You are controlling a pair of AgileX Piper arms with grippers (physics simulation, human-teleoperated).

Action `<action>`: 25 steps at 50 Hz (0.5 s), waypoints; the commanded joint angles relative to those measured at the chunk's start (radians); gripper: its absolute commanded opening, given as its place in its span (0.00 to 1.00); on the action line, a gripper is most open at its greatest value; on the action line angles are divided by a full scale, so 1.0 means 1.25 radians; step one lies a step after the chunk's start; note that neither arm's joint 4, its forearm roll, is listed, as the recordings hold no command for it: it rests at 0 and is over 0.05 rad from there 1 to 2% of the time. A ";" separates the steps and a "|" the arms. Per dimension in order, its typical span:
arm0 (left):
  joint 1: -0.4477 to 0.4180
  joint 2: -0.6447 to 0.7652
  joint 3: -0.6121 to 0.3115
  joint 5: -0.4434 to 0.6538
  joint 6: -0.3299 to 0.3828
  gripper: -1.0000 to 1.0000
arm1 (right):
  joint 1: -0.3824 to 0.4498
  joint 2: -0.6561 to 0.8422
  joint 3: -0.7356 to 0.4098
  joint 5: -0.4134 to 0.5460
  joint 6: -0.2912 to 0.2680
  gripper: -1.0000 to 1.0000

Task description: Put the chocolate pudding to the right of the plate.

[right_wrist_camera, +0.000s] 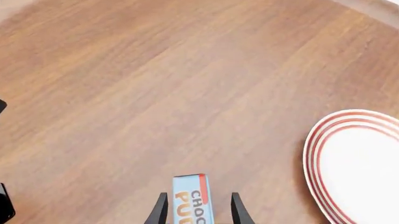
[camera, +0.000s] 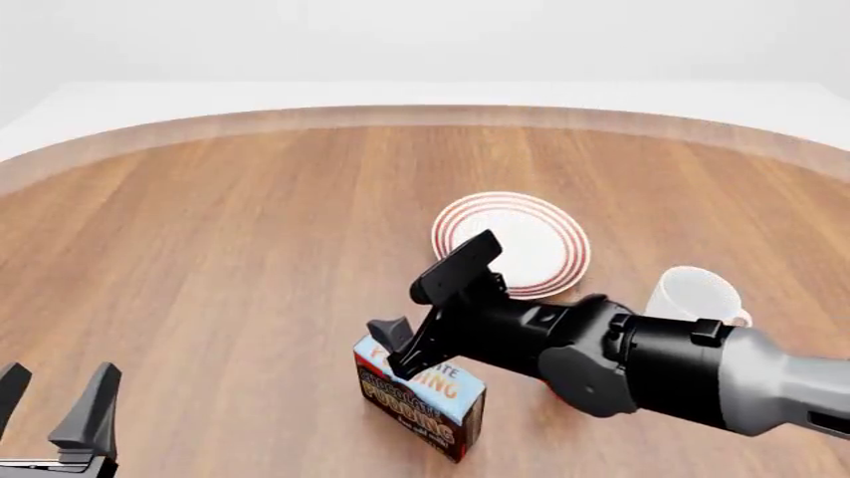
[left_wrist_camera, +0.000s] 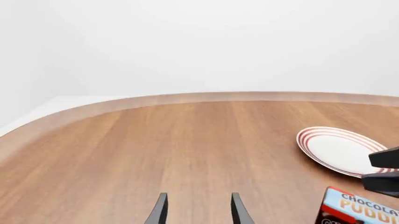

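The chocolate pudding (camera: pixel 418 398) is a small carton with a light blue top and orange lettering, standing on the table in front of and a little left of the plate (camera: pixel 512 244). The plate is white with red rings. My right gripper (camera: pixel 422 302) hangs open just above the carton. In the right wrist view its fingers (right_wrist_camera: pixel 160 208) straddle the pudding (right_wrist_camera: pixel 192 198) with a gap on each side. My left gripper (camera: pixel 51 396) stands open and empty at the near left. The left wrist view shows the plate (left_wrist_camera: pixel 339 149), the pudding (left_wrist_camera: pixel 361 210) and the right gripper (left_wrist_camera: pixel 381 170).
A plain white mug (camera: pixel 698 297) stands to the right of the plate, close behind my right arm. The round wooden table (camera: pixel 239 249) has a raised rim at the back. The plate (right_wrist_camera: pixel 361 168) shows at one side of the right wrist view.
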 commanded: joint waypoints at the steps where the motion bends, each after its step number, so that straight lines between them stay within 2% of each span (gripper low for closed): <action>1: 0.000 0.000 0.000 0.000 0.000 1.00 | -0.001 0.011 0.002 -0.005 0.003 1.00; 3: 0.000 0.000 0.000 0.000 0.000 1.00 | -0.001 0.020 0.012 -0.023 0.005 1.00; 25: 0.000 0.000 0.000 0.000 0.000 1.00 | 0.003 0.038 0.006 -0.023 0.011 1.00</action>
